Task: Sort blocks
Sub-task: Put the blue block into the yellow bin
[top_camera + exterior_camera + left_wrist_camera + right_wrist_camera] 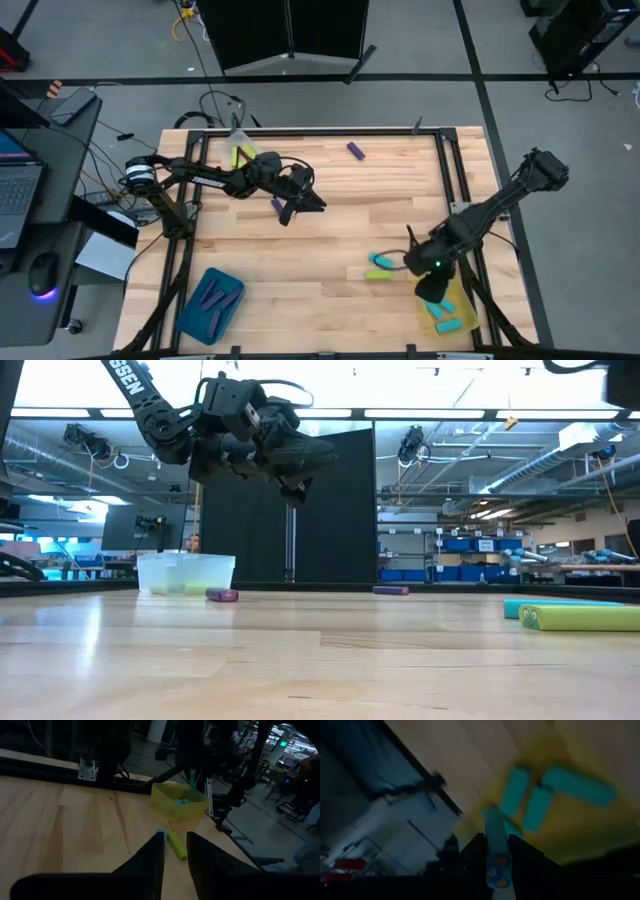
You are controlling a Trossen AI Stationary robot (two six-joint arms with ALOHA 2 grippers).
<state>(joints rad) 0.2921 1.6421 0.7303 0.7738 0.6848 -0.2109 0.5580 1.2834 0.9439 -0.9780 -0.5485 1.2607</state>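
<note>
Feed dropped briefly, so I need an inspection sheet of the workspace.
Surface: light wooden table.
Job's things: cyan oblong block in right pincer; loose purple blocks, cyan block, yellow-green block.
Clutter: nothing seen.
Grippers: left pincer open, raised; right pincer shut on its block over yellow plastic tray.
Cables: black loops behind table.
Surroundings: laptop desk at left.

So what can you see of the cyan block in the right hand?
The cyan block is a small oblong with rounded edges and a smooth, matte look. It sits lengthwise between the dark fingers of the right hand, which is shut on it, one end sticking out ahead. It hangs over the yellow tray, above several more cyan blocks lying inside, touching none of them.
</note>
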